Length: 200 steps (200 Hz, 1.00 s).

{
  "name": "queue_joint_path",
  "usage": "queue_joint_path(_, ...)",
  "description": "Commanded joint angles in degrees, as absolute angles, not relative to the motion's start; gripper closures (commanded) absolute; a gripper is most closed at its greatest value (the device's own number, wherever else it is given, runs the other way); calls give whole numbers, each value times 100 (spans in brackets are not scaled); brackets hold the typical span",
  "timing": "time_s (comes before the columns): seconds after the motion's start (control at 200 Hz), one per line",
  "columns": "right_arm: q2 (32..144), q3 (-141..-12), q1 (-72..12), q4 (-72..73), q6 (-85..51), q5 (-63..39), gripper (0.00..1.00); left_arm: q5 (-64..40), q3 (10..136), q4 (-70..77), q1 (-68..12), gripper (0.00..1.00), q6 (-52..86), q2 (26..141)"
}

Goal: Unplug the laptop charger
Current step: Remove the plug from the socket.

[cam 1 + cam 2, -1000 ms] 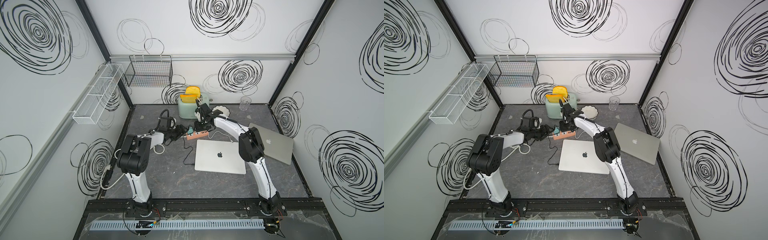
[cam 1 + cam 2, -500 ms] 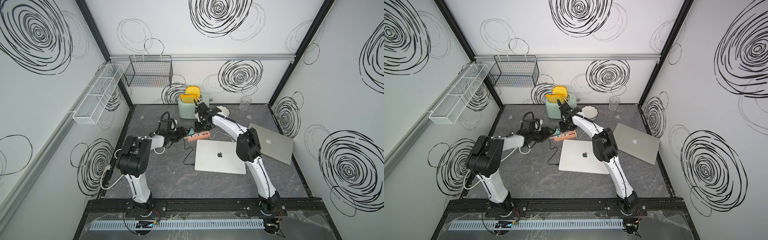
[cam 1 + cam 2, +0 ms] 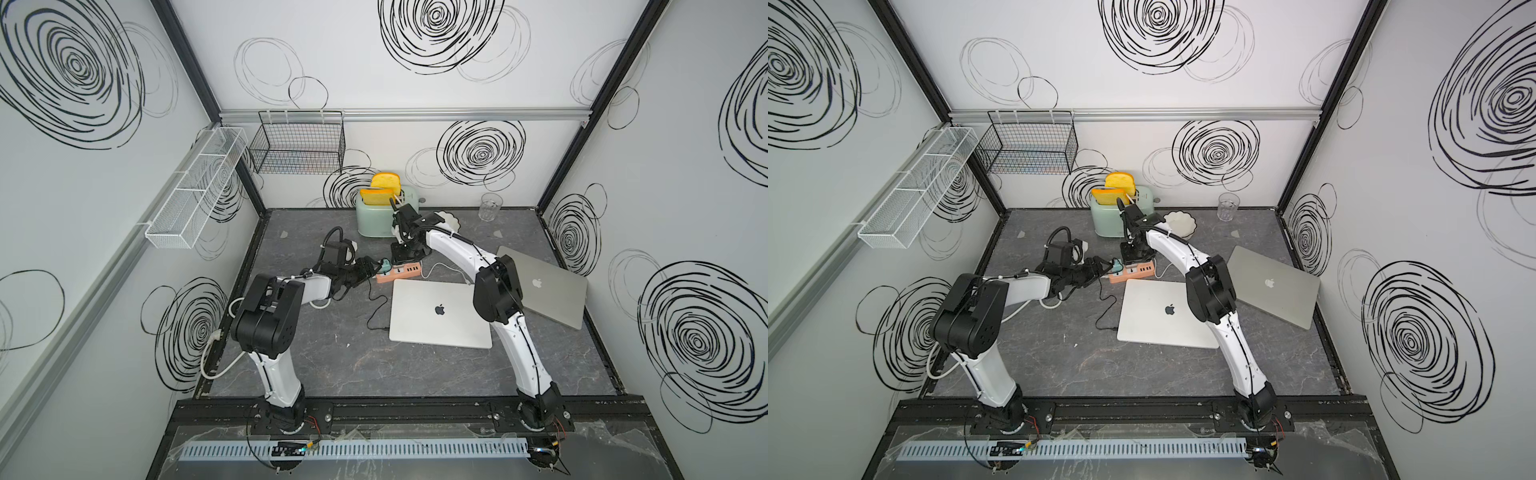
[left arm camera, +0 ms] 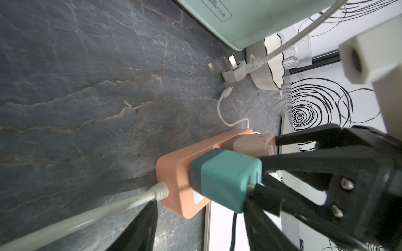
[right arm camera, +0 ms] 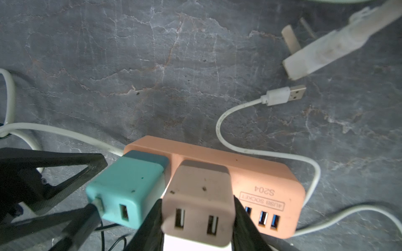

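Plainly legible: "4USB SOCKET" in a box with "S204" beside it, printed on the peach power strip (image 5: 261, 180); it reads upside down in the right wrist view.
Logos: an Apple mark on the closed lid of the silver laptop (image 3: 440, 309) and of the grey laptop (image 3: 544, 286).
Toaster label: a framed print on the mint toaster (image 4: 239, 19), too small to read.
Charger look: the laptop charger (image 5: 128, 191) is a rounded teal cube with a darker blue-grey band at its plug end and a few dark specks. It has one free USB port, and a black cable (image 5: 80, 223) sits in the port beside that.
Charger place: plugged into the end socket of the power strip, on the worktop (image 3: 332, 365) just behind the silver laptop, just beside a pink adapter (image 5: 200, 184) in the next socket.
Left jaws: the left gripper (image 3: 370, 270) stands parted, a finger at each side of the laptop charger, no clamp visible.
Right jaws: the right gripper (image 5: 196, 202) is closed on the pink adapter.
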<state>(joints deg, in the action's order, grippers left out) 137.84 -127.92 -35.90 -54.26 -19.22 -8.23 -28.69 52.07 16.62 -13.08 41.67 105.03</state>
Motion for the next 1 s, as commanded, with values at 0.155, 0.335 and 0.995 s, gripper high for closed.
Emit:
queue_joint_path(0.155,13529,-12990,-3663,-5873,-1735,-876,86,-2549,5016,800,-1447,34,4131,10783)
queue_joint_path(0.335,13412,-12999,-3672,-5889,-1679,-773,86,-2479,5136,661,-1437,34,4069,10912)
queue_joint_path(0.995,13291,-13203,-3464,-5903,-1746,-1023,88,-2457,5362,234,-1391,34,3679,11311)
